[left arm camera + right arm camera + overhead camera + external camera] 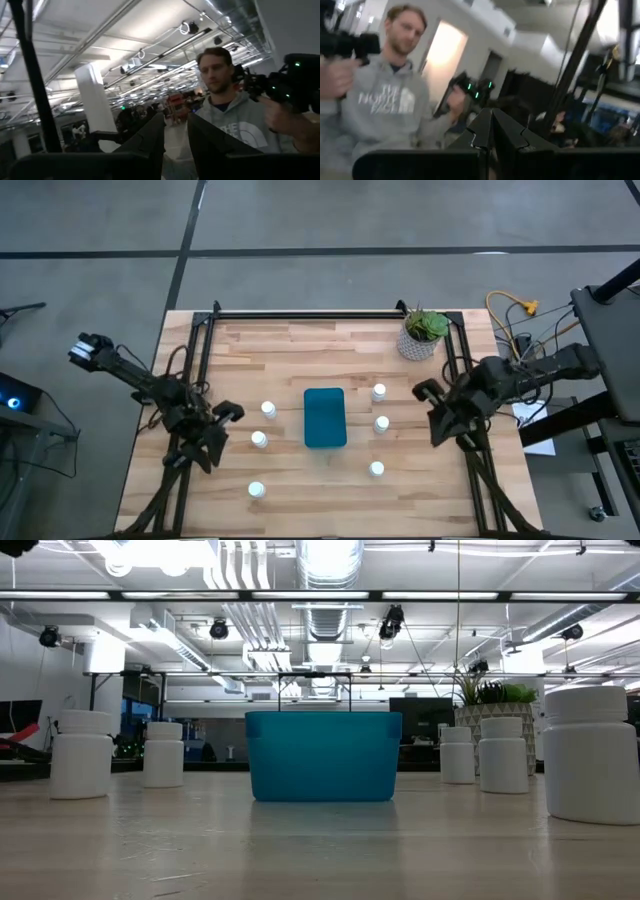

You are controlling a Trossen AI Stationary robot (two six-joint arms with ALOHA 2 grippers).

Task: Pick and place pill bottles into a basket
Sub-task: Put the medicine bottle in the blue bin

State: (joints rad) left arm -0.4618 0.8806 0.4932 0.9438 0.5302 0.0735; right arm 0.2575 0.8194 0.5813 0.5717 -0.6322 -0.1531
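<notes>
The teal tray (325, 418) stands at the table's middle and shows end-on in the low view (322, 755). Six small white pill bottles stand upright on the table. Three are left of the tray (268, 409) (259, 439) (256, 490) and three are right of it (379, 392) (381, 423) (376, 469). My left gripper (222, 432) hovers left of the left bottles, and its fingers stand a narrow gap apart in the left wrist view (176, 131). My right gripper (432, 412) hovers right of the right bottles, and its fingers meet in the right wrist view (490, 122). Both are empty.
A white pot with a green plant (424, 335) stands at the far right corner. A black frame (305, 314) runs along the table's far edge and down both sides. Both wrist views look into the room, where a person in a grey hoodie (235, 125) holds black controllers.
</notes>
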